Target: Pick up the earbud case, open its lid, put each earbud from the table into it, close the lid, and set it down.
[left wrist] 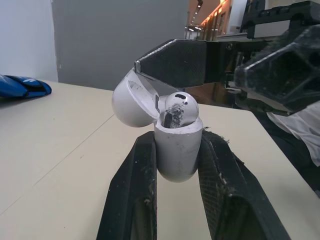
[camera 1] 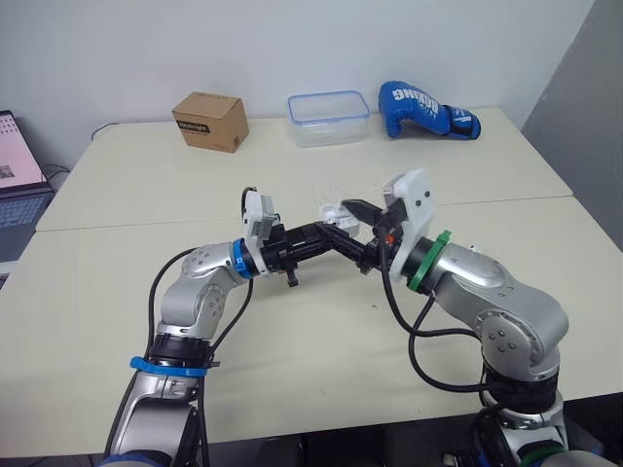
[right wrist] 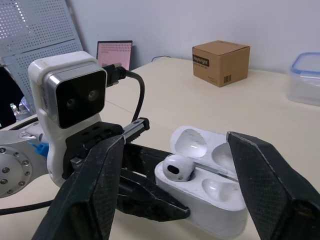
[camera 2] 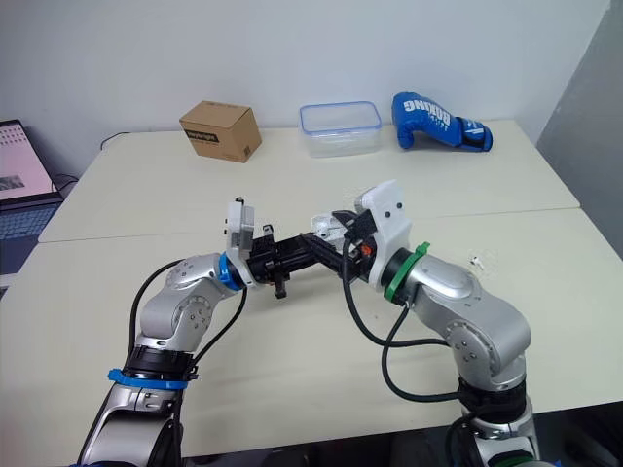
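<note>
While the left gripper (camera 1: 334, 234) clamps the open case (right wrist: 200, 200), the spread-open right gripper (right wrist: 175, 137) may knock the protruding earbud (right wrist: 177, 167) loose.

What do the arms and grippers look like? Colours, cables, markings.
Both arms are silver metal with black cables looping outside. The left arm has blue rings, the right arm a green wrist ring. Each wrist carries a white camera housing. The left gripper and right gripper each have two black wedge-shaped fingers.
</note>
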Motion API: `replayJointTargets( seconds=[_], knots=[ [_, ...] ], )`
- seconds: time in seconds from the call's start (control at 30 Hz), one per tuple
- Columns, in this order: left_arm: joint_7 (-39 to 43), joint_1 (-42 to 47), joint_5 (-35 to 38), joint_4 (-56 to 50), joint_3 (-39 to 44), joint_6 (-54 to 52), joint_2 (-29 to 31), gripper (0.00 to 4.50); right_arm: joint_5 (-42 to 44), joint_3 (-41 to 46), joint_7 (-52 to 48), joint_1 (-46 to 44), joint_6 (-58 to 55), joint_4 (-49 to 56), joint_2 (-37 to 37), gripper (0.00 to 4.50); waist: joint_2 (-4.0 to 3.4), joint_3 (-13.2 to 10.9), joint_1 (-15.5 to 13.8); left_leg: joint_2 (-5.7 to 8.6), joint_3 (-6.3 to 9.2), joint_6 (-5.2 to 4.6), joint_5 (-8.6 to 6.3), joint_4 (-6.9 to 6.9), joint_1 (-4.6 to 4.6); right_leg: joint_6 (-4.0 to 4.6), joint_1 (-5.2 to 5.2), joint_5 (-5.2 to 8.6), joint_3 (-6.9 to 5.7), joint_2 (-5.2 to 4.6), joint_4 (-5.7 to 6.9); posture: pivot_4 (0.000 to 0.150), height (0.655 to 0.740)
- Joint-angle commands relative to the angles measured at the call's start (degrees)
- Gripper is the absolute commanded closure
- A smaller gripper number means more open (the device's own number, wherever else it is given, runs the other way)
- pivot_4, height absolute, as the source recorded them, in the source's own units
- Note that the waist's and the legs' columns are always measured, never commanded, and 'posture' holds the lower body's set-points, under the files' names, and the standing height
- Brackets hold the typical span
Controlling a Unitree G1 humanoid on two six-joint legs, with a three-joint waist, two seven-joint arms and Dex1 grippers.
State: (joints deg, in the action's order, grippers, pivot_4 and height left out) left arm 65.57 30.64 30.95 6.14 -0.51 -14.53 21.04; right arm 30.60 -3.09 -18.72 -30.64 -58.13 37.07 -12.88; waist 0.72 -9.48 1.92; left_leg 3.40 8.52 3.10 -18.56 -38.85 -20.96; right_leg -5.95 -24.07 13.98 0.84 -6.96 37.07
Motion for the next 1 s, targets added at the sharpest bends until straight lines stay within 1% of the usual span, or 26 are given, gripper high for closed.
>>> replayJointTargets(
  seconds=[0.03,0.1,0.17,0.27,0.33,0.4,0.5,0.63,0.73,0.83,1.0],
  knots=[
    [1.26,0.06,0.97,-2.33,0.87,1.82,0.08,3.75,6.63,5.15,-4.4,-0.91,0.55,2.51,-2.29,1.06,0.0,0.0,-0.02,0.0,0.0,0.0,0.0,0.0,0.0,0.0,0.0,0.0,0.0,0.0,0.0,0.15,0.7307],
    [1.82,-0.11,0.89,-1.94,0.96,2.16,0.3,3.75,13.87,9.77,-8.11,-1.94,-1.25,3.1,-5.04,1.06,0.01,-0.01,-0.07,0.0,0.01,0.0,0.0,0.0,0.0,0.0,0.03,0.0,0.0,0.0,-0.03,0.15,0.7307],
    [2.85,-0.15,0.91,-1.54,1.01,2.26,0.81,3.75,19.26,14.0,-10.68,-3.43,-2.68,1.99,-9.28,1.06,0.01,-0.01,-0.09,0.01,0.0,0.0,0.0,0.0,-0.01,0.0,0.04,0.0,0.0,-0.01,-0.06,0.15,0.7307],
    [4.27,-0.2,1.35,-1.32,1.19,1.74,1.61,3.75,25.05,18.84,-13.61,-6.21,-5.35,-2.24,-16.95,1.06,0.01,-0.01,-0.11,0.0,-0.01,-0.02,-0.01,0.0,0.0,0.0,0.05,0.0,-0.01,0.0,-0.06,0.15,0.7307],
    [5.33,-0.22,1.96,-1.31,1.36,1.32,2.06,3.75,21.92,18.74,-14.46,-8.25,-6.36,-7.86,-23.88,1.06,0.0,-0.01,-0.11,-0.03,-0.02,-0.03,-0.01,0.02,0.02,0.0,0.07,0.0,-0.03,0.03,-0.05,0.15,0.7307],
    [6.41,-0.36,2.83,-1.66,1.5,0.42,2.59,3.75,17.44,16.49,-15.67,-9.4,-6.12,-13.64,-30.31,1.06,0.01,-0.02,-0.1,-0.02,-0.04,-0.03,-0.01,0.01,0.02,0.0,0.09,0.0,-0.03,0.02,-0.06,0.15,0.7307],
    [7.31,-0.81,3.71,-2.68,1.5,-0.91,3.16,3.75,11.62,11.48,-16.11,-10.14,-4.82,-20.71,-35.49,1.06,0.02,-0.02,-0.08,-0.02,-0.12,-0.04,-0.02,0.01,0.01,0.0,0.07,0.0,0.01,0.01,-0.07,0.15,0.7307],
    [7.66,-1.95,4.74,-4.92,1.76,-2.28,4.04,3.75,2.69,4.0,-14.34,-11.17,-4.02,-29.27,-37.95,1.06,0.02,-0.02,-0.01,-0.04,-0.18,-0.04,-0.02,0.02,0.01,0.0,0.04,0.0,0.05,0.01,-0.06,0.15,0.7307],
    [7.38,-2.6,5.01,-6.37,1.91,-2.97,4.2,3.75,-5.05,-2.28,-14.56,-10.03,-0.14,-33.71,-39.58,1.06,0.02,-0.02,-0.06,-0.03,-0.19,-0.04,-0.01,0.02,-0.01,0.0,0.01,0.0,0.06,0.0,-0.07,0.15,0.7307],
    [7.11,-3.16,5.3,-7.34,1.97,-3.3,4.45,3.75,-11.04,-7.3,-15.35,-10.23,2.22,-38.97,-39.79,1.06,0.03,-0.02,-0.06,-0.02,-0.2,-0.03,-0.01,0.01,-0.03,0.0,0.01,0.0,0.06,-0.02,-0.1,0.15,0.7307],
    [6.52,-4.06,5.38,-8.69,2.01,-3.58,4.57,3.75,-16.73,-10.21,-16.79,-12.46,4.49,-47.63,-37.65,1.06,0.02,-0.02,-0.07,-0.02,-0.21,-0.02,-0.01,0.01,-0.03,0.0,0.02,0.0,0.07,-0.02,-0.09,0.15,0.7307]
  ],
)
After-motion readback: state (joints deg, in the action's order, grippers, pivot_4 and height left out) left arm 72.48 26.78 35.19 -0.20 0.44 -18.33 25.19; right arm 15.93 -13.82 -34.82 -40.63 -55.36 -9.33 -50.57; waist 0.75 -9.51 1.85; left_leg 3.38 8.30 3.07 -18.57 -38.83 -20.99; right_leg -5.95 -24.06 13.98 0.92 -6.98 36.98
